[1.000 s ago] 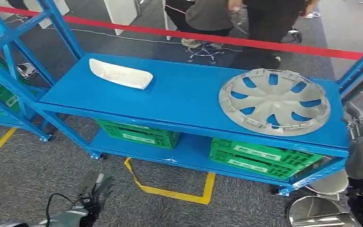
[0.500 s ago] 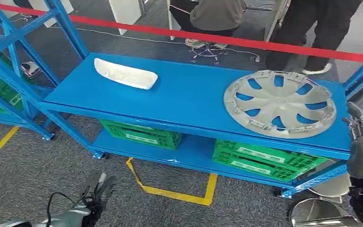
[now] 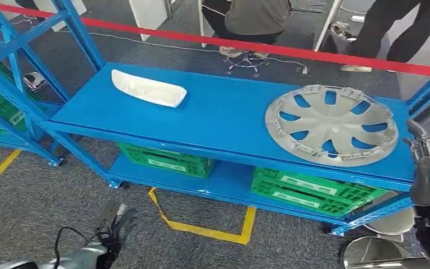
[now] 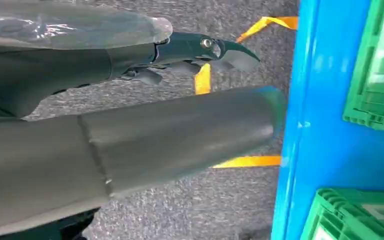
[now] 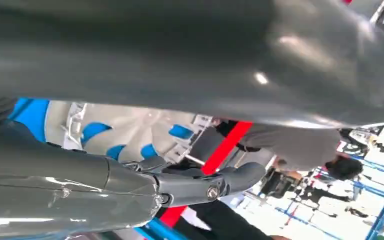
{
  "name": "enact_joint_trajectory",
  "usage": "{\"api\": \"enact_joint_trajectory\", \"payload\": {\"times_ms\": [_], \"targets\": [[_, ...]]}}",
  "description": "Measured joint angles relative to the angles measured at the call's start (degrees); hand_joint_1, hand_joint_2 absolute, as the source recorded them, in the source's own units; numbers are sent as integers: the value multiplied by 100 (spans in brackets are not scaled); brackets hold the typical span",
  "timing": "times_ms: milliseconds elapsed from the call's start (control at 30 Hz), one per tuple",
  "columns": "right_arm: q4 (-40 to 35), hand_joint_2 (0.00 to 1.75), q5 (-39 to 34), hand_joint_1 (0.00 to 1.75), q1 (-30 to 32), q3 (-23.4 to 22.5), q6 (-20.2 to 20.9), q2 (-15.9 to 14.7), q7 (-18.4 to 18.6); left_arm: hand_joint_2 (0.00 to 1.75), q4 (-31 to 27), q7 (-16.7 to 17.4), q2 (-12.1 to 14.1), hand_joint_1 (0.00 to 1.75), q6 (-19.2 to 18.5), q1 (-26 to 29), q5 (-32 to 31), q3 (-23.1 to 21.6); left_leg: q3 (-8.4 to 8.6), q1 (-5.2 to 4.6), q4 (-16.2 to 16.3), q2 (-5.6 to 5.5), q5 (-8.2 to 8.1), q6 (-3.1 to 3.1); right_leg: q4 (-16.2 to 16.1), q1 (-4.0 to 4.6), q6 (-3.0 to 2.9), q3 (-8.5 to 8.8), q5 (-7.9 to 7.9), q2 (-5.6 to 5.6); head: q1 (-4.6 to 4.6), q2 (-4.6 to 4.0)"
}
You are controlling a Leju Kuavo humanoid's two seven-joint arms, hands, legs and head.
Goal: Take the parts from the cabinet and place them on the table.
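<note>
On the blue shelf [image 3: 224, 120] the grey hubcap [image 3: 331, 124] sits close to the right front edge, just beside the empty, loosely open right hand [image 3: 425, 168], with broad bare blue between it and the white part [image 3: 148, 88] at upper left, while the left hand [image 3: 115, 230] hangs empty and open at lower left.

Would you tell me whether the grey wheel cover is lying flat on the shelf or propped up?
Lying flat: the wheel cover rests on the blue shelf, its whole rim against the surface.
</note>
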Motion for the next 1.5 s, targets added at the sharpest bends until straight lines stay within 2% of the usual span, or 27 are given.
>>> {"api": "enact_joint_trajectory", "payload": {"times_ms": [33, 67, 100, 133, 167, 200, 233, 267, 300, 333, 367, 400, 467, 600, 667, 733, 767, 900, 1033, 1067, 1167, 1300, 1400, 1500], "targets": [[15, 0, 0, 0, 11, 2, 0, -15, 0, 0, 0, 0, -4, 0, 0, 2, 2, 0, 7, 1, 1, 3, -12, 4, 505, -16, 21, -290, -176, 0, 5, 0], [31, 0, 0, 0, 21, 7, 7, -22, 4, 0, 0, 0, -9, 0, 0, 7, 0, 0, 12, 1, 3, 3, -27, -5, 895, -36, 40, -538, -270, 0, 4, 0], [48, 0, 0, 0, 25, 7, 13, -24, 4, 0, 0, 2, -13, 0, 0, 14, 2, 0, 25, 7, 4, 3, -41, -21, 1034, -58, 57, -673, -217, -2, 4, 0], [66, 0, -2, 0, 25, 7, 20, -24, 4, 0, 0, 2, -20, 0, 0, 21, 2, 0, 53, 22, 7, -2, -58, -47, 871, -84, 74, -654, -10, -5, 4, 0], [81, 0, -13, 0, 24, 7, 24, -26, 2, 0, 0, 2, -28, 0, 0, 24, 2, 0, 86, 46, 18, -11, -82, -83, 453, -110, 98, -501, 303, -8, 7, 0], [94, 0, -17, 0, 24, 7, 22, -28, -2, 0, 0, 2, -35, 0, 0, 23, 0, 0, 122, 78, 48, -21, -116, -129, -144, -140, 129, -259, 663, -17, 6, 0], [107, 0, -26, 0, 23, 7, 20, -28, -9, 0, 0, 2, -28, 0, 0, 19, 0, 0, 133, 87, 89, -31, -158, -184, -638, -179, 174, -76, 910, -34, 29, 0], [131, 0, -33, 0, 24, 9, 11, -31, -15, 0, 0, 4, -4, 0, 0, 13, -2, 0, 112, 49, 135, -46, -188, -235, -725, -137, 187, -45, 807, 0, 70, 0], [135, 0, -39, 0, 42, 7, 2, -33, -13, 0, 0, 11, -20, 0, 0, 5, -15, 0, 85, 50, 166, -50, -179, -262, -722, -154, 85, 0, 826, 38, 61, 0], [151, 0, -48, 0, 64, 9, -2, -35, -15, 0, 0, 15, -13, 0, 0, 3, -20, 0, 71, 42, 189, -55, -198, -258, -735, -158, 84, -19, 847, 36, 44, 0], [157, 0, -50, 0, 72, 11, -2, -35, -18, 0, 0, 17, -13, 0, 0, 6, -20, 0, 64, 48, 172, -56, -157, -210, -730, -151, 77, -25, 851, 55, 37, 0], [157, 0, -50, 0, 71, 11, -2, -35, -20, 0, 0, 20, -13, 0, 0, 5, -20, 0, 74, 49, 155, -53, -147, -197, -730, -141, 68, -29, 854, 67, 20, 0], [168, 0, -50, 0, 72, 11, -2, -39, -20, 0, 0, 20, -13, 0, 2, -11, -22, 0, 103, 53, 112, -49, -139, -185, -730, -133, 58, -29, 848, 79, 0, 0], [170, 0, -50, 0, 74, 11, -2, -42, -20, 0, 0, 17, -13, 0, 4, -20, -35, 0, 118, 76, 68, -41, -131, -189, -729, -90, -21, -29, 828, 77, -20, 0], [175, 0, -50, 0, 72, 11, 2, -46, -18, 0, 0, 20, -17, 0, 37, -20, -35, 0, 118, 87, 57, -39, -128, -214, -728, -79, -28, -28, 825, 73, -20, 0], [179, 0, -50, 0, 71, 11, 26, -59, -7, 0, 0, 17, -17, 0, 55, -20, -35, 0, 119, 105, 43, -39, -129, -334, -726, -63, -55, -30, 821, 65, -20, 0], [186, 0, -50, 0, 69, 11, 31, -61, 13, 0, 0, 17, -17, 0, 55, -19, -35, 0, 119, 113, 41, -39, -137, -367, -726, -56, -56, -30, 821, 62, -20, 0], [225, 0, 74, 0, 29, 7, -184, -74, 219, 0, 0, 13, -22, 0, 55, -17, -33, 0, 112, 108, 49, -39, -140, -380, -726, -50, -57, -24, 821, 58, -18, 0], [232, 0, 153, 0, -16, 18, -186, -107, 675, 0, 0, -6, -17, 0, 65, -13, -15, 0, 106, 94, 70, -39, -144, -382, -727, -55, -55, -17, 823, 57, -18, 0], [234, 175, 162, 0, -35, 33, -145, -120, 780, 0, 0, -11, -15, 0, 66, -12, -7, 0, 103, 92, 76, -39, -146, -381, -728, -57, -54, -17, 823, 56, -18, 0], [236, 175, 212, 0, -106, 59, -89, -151, 986, 0, 0, -15, -15, 0, 66, -8, 4, 0, 98, 88, 87, -40, -150, -375, -728, -61, -51, -15, 825, 52, -18, 0], [256, 175, 435, 0, -338, 179, 55, -295, 1749, 0, 0, -26, -7, 0, 63, -8, 28, 0, 95, 84, 93, -40, -151, -373, -728, -66, -49, -15, 827, 52, -15, 0], [293, 175, 562, 0, -583, 317, 386, -461, 2259, 0, 0, -33, -4, 0, 57, -5, 68, 0, 94, 82, 94, -41, -151, -373, -728, -68, -47, -15, 829, 52, -18, 0], [345, 175, 619, 0, -802, 470, 632, -617, 2483, 0, 0, -37, 9, 0, 46, -1, 85, 0, 94, 82, 96, -42, -151, -373, -728, -69, -46, -15, 829, 49, -18, 0]]}}
